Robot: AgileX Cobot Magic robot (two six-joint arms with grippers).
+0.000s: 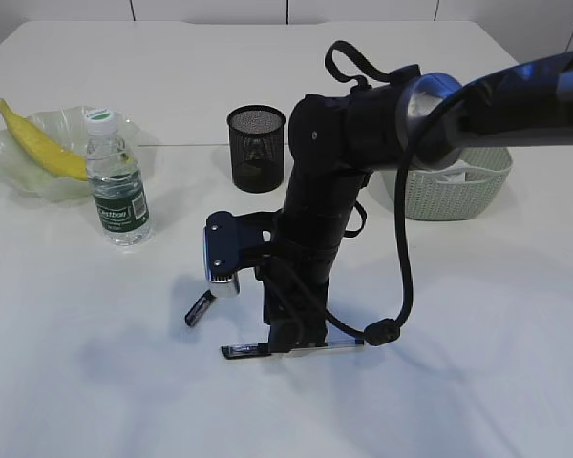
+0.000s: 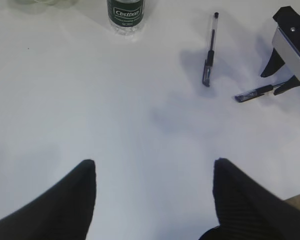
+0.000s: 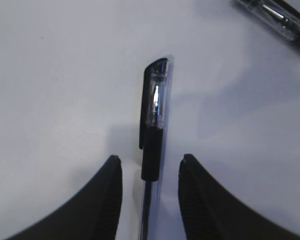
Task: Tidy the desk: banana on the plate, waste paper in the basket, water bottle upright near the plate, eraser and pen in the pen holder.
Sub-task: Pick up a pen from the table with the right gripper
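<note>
The right hand (image 3: 149, 200) sits low over the worktop (image 1: 477, 363), fingers parted on either side of a pen (image 3: 152, 150) that lies flat between them, not yet pinched. The left hand (image 2: 155, 200) hovers spread and empty. Banana (image 1: 38, 143) lies on the plate (image 1: 5, 162), water bottle (image 1: 117, 181) upright beside it.

water bottle (image 2: 125, 16) cut off above label, pen (image 3: 153, 150) barrel cut by bottom edge, basket (image 1: 449, 191) contents unclear
</note>
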